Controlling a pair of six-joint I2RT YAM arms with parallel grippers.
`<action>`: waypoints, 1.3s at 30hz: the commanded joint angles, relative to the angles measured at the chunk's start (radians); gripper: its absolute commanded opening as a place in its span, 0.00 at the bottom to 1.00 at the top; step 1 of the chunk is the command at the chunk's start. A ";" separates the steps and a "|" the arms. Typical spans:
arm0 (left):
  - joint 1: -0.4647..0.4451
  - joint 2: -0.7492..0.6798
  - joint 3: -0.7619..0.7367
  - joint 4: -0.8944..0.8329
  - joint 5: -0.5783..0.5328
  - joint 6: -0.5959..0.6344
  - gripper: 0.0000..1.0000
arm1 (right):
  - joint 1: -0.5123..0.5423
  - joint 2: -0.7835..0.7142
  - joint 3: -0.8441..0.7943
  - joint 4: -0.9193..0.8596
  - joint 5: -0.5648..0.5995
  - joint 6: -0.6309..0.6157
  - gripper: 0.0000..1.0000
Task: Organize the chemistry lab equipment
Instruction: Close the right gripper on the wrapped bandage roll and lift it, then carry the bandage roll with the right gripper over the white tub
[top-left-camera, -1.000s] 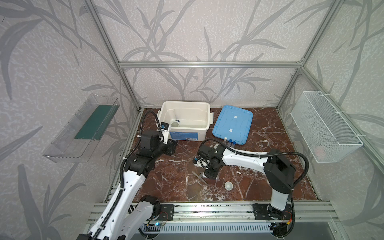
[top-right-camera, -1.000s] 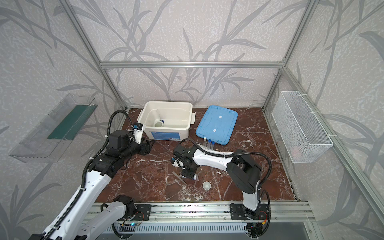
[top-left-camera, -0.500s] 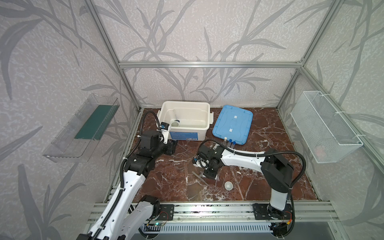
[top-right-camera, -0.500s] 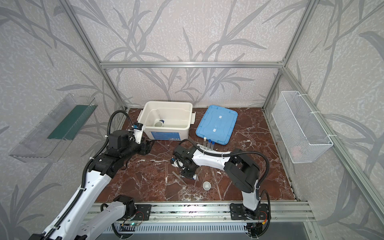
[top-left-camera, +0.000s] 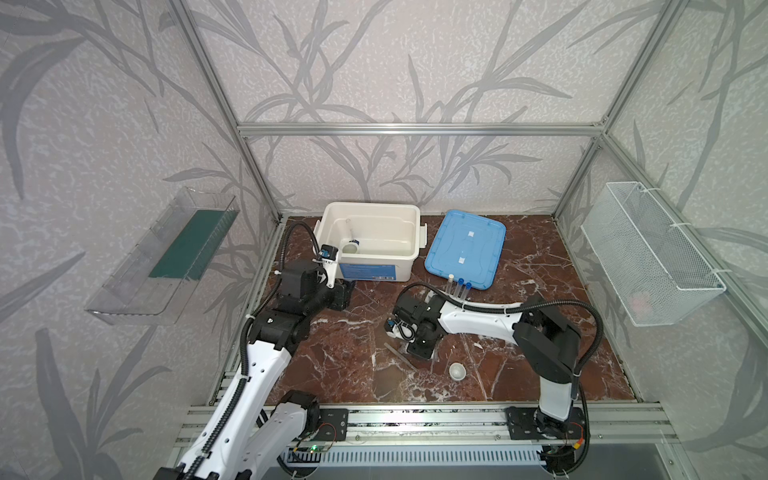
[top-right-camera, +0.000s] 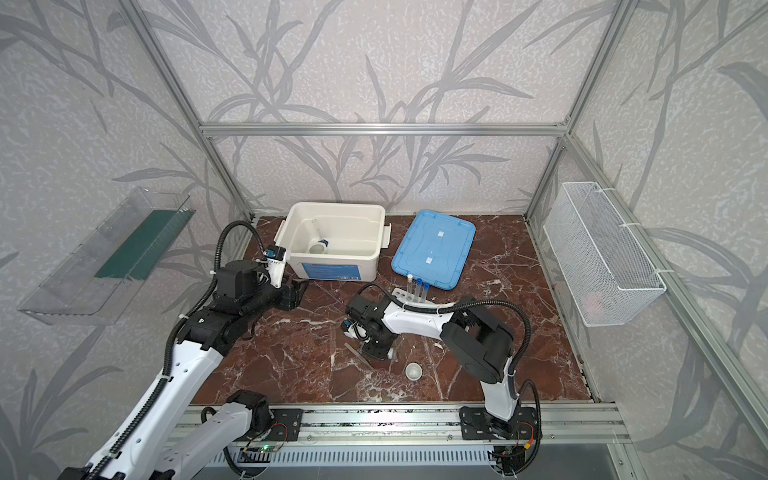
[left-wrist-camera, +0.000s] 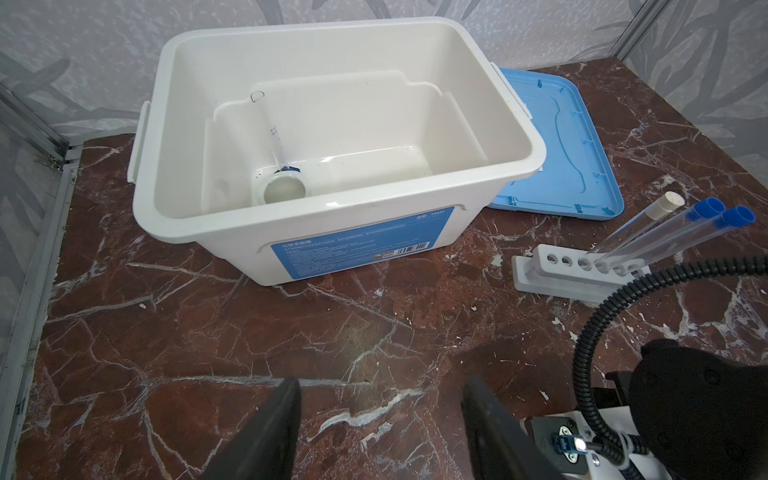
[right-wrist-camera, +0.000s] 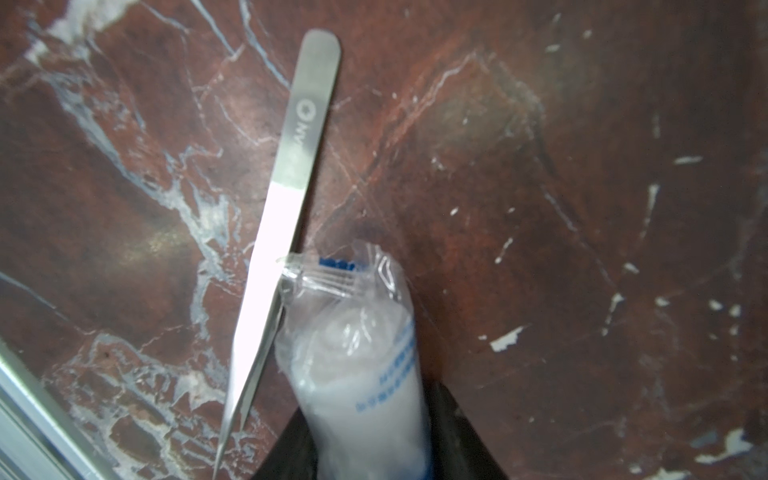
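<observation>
My right gripper (right-wrist-camera: 372, 401) points down at the floor, closing on a white blue-labelled bottle (right-wrist-camera: 361, 374) in clear wrap, one jaw on each side. Metal tweezers (right-wrist-camera: 291, 174) lie on the floor, touching the wrap. In both top views this gripper (top-left-camera: 422, 353) sits mid-floor beside the tweezers (top-left-camera: 400, 356), and a small white cup (top-left-camera: 457, 370) stands nearer the front. Three capped test tubes (left-wrist-camera: 665, 232) stand in the white rack (left-wrist-camera: 577, 274). Inside the bin (left-wrist-camera: 340, 216) lie a clear cylinder (left-wrist-camera: 272, 133) and a second cup (left-wrist-camera: 284, 189). My left gripper (left-wrist-camera: 380, 399) hangs open and empty before the bin.
The blue lid (top-left-camera: 465, 249) lies flat to the right of the bin, just behind the rack. A wire basket (top-left-camera: 648, 257) hangs on the right wall and a clear shelf (top-left-camera: 166, 257) on the left wall. A metal rail (top-left-camera: 415, 419) runs along the front edge.
My right gripper's jaws have narrowed around the bottle. The left arm has not moved.
</observation>
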 joint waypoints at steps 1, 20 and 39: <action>0.004 -0.001 -0.010 0.015 -0.005 0.002 0.63 | 0.005 0.010 -0.007 -0.002 -0.003 0.010 0.37; 0.004 -0.010 -0.009 0.017 0.000 0.000 0.63 | -0.006 -0.077 0.048 -0.049 -0.005 0.067 0.29; 0.005 -0.039 -0.009 0.019 0.000 -0.007 0.63 | -0.066 -0.244 0.346 -0.160 0.079 0.204 0.30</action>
